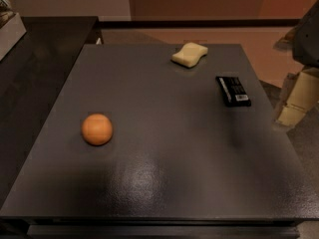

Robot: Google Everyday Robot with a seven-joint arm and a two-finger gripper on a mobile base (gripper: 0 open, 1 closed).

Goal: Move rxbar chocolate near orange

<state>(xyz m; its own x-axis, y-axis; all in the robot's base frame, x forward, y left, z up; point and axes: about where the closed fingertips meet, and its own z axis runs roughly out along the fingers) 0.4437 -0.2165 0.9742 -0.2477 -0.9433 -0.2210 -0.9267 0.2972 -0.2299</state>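
The rxbar chocolate (233, 90) is a flat black bar with a white barcode patch at its near end. It lies on the right side of the dark grey table (164, 173). The orange (97, 129) sits on the left side of the table, far from the bar. My gripper (291, 111) hangs beyond the table's right edge, to the right of the bar and slightly nearer than it, holding nothing that I can see. Part of the arm is cut off by the right edge of the view.
A pale yellow sponge (190, 54) lies near the far edge of the table, behind and left of the bar. A dark counter (35, 59) runs along the left side. Tan floor shows behind the table.
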